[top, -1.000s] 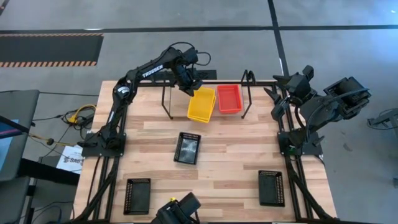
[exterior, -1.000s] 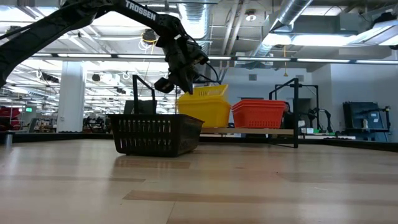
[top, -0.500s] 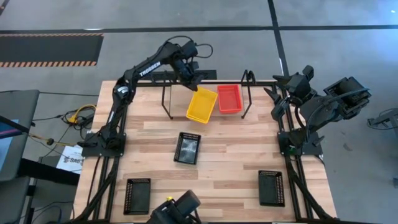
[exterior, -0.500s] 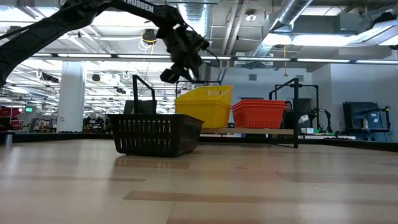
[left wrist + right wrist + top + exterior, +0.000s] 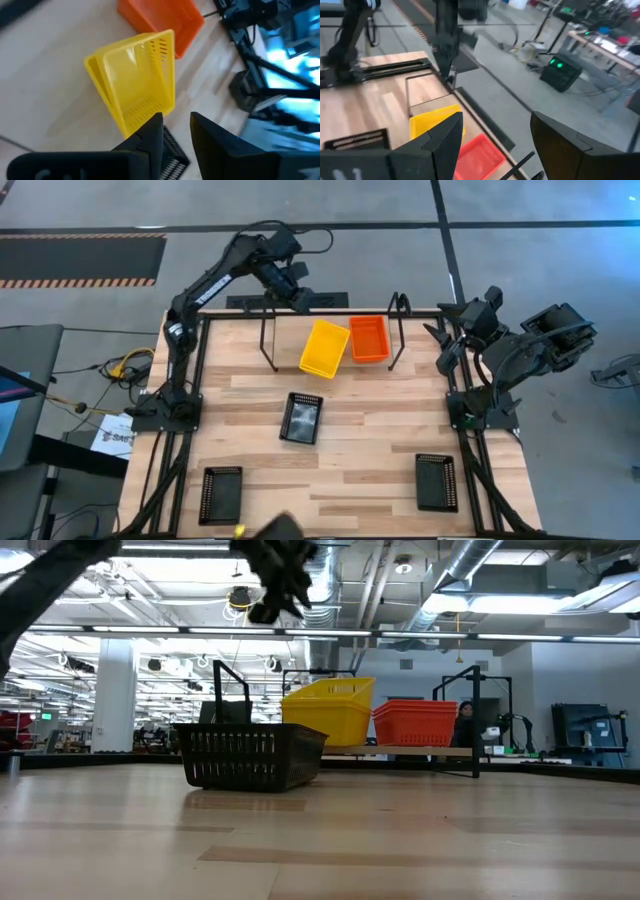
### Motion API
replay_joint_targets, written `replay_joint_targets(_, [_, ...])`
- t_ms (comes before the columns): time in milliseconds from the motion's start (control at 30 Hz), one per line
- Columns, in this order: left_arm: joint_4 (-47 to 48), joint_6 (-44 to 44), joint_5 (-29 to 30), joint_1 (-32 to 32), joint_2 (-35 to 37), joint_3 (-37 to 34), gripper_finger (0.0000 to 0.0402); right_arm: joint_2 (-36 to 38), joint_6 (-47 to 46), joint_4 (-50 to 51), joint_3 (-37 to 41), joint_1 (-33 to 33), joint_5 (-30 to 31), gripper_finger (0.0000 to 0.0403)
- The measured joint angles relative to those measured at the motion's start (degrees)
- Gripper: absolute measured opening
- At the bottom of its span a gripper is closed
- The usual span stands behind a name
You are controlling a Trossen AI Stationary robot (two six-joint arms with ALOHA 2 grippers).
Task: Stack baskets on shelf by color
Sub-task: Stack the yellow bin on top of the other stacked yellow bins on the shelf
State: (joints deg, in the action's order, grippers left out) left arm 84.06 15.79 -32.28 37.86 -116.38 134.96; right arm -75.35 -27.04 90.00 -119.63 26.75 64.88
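Our left gripper [image 5: 300,298] hangs in the upper middle of the high view, above the far edge of the desk [image 5: 360,430] and just behind the shelf [image 5: 268,340]. Its jaws stand slightly apart with nothing between them; in the left wrist view the two dark fingers [image 5: 150,137] show a narrow gap, and the yellow baskets [image 5: 135,82] lie beyond them, not touched.

The yellow baskets [image 5: 324,347] sit on the shelf in the upper middle of the high view, turned at a slant to the shelf's line. In the wrist view one yellow basket is nested in another, the two not squarely aligned. Just beside them, toward the right of the frame, are the red baskets [image 5: 369,338], sitting straight and touching the yellow ones at a corner. In the low view the yellow stack [image 5: 330,710] rises a little higher than the red stack [image 5: 418,720].

Near the middle of the desk lies one black basket [image 5: 302,418]; two more are in the lower left [image 5: 221,494] and lower right [image 5: 436,481] of the frame, well apart.

Our right gripper [image 5: 447,330] waits at the upper right, off the desk's right edge, its jaws spread wide and empty.
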Motion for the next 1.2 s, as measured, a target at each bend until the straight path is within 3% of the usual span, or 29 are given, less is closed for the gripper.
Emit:
replay_joint_targets(167, [0.4, -1.5, 13.9, -6.2, 8.1, 0.0, 0.0084, -0.6, -1.6, 0.0, 1.7, -5.3, -5.4, 0.0227])
replay_joint_targets(300, [0.2, -1.6, 27.9, -13.9, 14.8, 0.1, 0.0084, -1.0, -0.4, -0.3, 4.1, -12.9, -10.2, 0.0150])
replay_joint_targets(433, [1.4, -0.5, 40.7, -21.4, 18.9, 0.0, 0.0084, -3.7, 8.3, -8.1, 6.6, -21.0, -20.2, 0.0034])
replay_joint_targets(567, [5.1, 3.7, 48.1, -27.3, 21.2, 0.1, 0.0084, -8.5, 21.2, -20.9, 8.3, -27.9, -34.5, 0.0015])
replay_joint_targets(700, [6.0, 6.9, 51.5, -32.1, 22.5, -1.3, 0.0084, -15.9, 29.8, -32.0, 8.5, -34.1, -50.5, 0.0005])
replay_joint_targets(800, [6.0, 7.5, 51.5, -35.2, 23.5, -2.6, 0.0084, -21.8, 32.0, -35.2, 8.5, -38.5, -58.9, 0.0004])
replay_joint_targets(1000, [6.0, 8.8, 51.9, -40.2, 24.4, -5.0, 0.0084, -32.4, 33.1, -31.6, 8.7, -47.4, -64.7, 0.0003])
replay_joint_targets(1200, [5.9, 8.9, 52.5, -42.0, 24.4, -6.8, 0.0084, -37.1, 33.3, -32.6, 8.6, -51.4, -66.9, 0.0002])
